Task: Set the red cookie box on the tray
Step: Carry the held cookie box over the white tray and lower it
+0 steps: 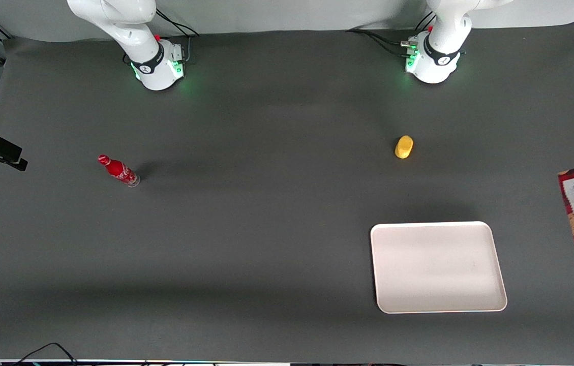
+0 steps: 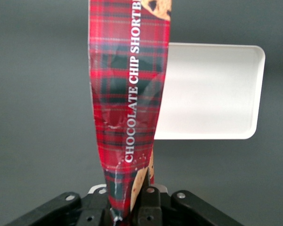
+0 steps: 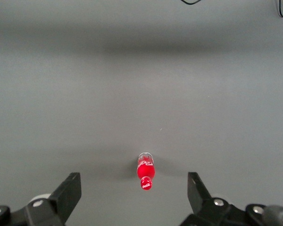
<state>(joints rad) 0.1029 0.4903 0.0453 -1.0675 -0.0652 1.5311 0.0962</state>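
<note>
The hand is clamped on the red cookie box, which reads "CHOCOLATE CHIP SHORTB…", and holds it above the tabletop beside the tray. Only the front view shows the yellow object.

dark grey table mat (pale backdrop above)

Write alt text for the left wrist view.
The pincer grips one end of the red cookie box, which stretches away from the camera above the dark table. The empty white tray lies on the table below, partly hidden by the box.
</note>
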